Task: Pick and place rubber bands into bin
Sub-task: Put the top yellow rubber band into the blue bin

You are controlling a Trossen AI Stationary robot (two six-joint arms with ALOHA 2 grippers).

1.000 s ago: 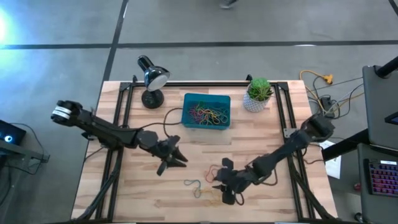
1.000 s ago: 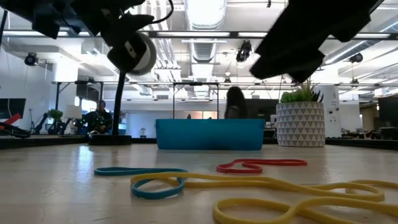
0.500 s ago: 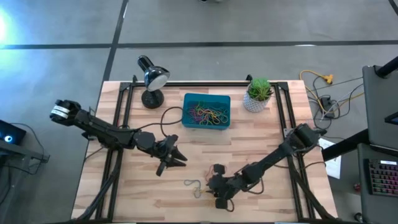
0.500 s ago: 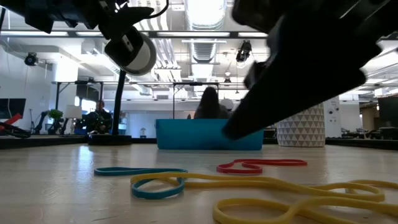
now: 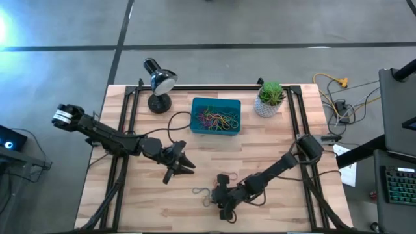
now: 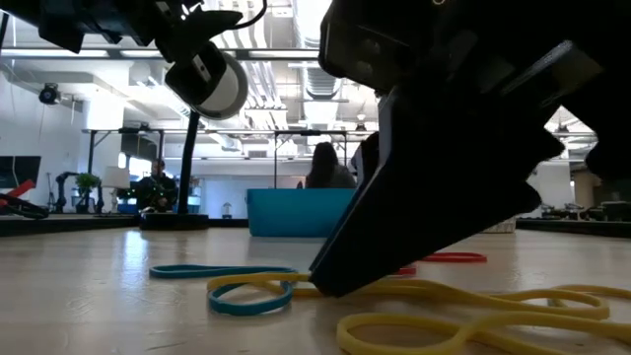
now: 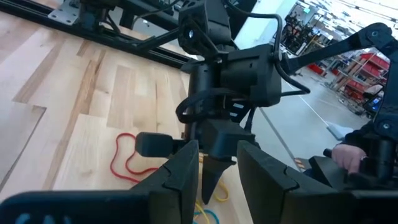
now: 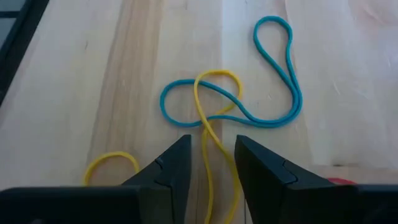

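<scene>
In the bin (image 5: 216,118) there's already a pile of rubber bands, but a few (image 8: 214,109) remain on the surface; right hand (image 8: 211,163), fingers spread, straddles a yellow one.

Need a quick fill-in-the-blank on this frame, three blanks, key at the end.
1. The right gripper straddles a ____ rubber band lying across a blue one.
2. The bin sits between the desk lamp and the ____.
3. The left gripper holds ____.

Missing: yellow; plant pot; nothing
</scene>
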